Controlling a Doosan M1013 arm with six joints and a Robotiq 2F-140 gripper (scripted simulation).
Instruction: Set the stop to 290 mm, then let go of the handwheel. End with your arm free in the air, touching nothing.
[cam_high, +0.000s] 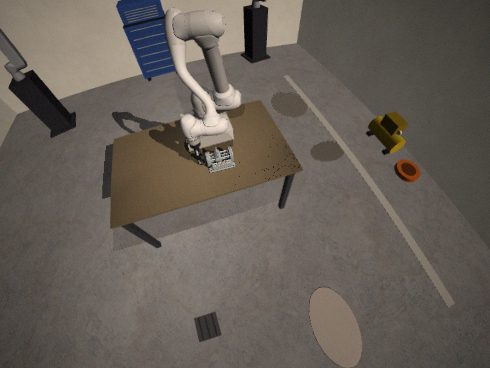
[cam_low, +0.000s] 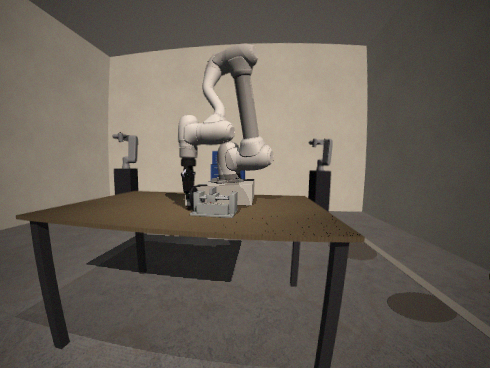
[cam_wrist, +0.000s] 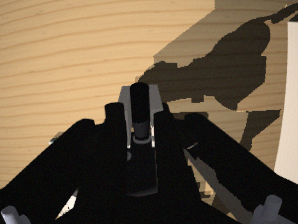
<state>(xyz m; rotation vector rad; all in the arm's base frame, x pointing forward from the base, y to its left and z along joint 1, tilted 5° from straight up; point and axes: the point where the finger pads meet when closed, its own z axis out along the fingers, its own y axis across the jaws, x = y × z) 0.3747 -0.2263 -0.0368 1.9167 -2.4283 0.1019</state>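
Note:
A small grey stop fixture (cam_high: 223, 159) sits on the brown table (cam_high: 200, 165), just in front of the arm's base; it also shows in the exterior view (cam_low: 216, 201). My gripper (cam_low: 188, 186) reaches straight down at the fixture's left end. In the wrist view the dark fingers are shut on the handwheel's dark handle (cam_wrist: 140, 111), which stands between them against a pale grey part. The stop and its scale are too small to read.
A pale box (cam_low: 245, 191) stands behind the fixture by the arm's base. Black pedestals (cam_low: 125, 176) with small grey robot arms stand beyond the table's corners. A blue cabinet (cam_high: 145, 37) stands at the wall. A yellow machine (cam_high: 388, 131) and an orange bowl (cam_high: 407, 170) lie on the floor at right.

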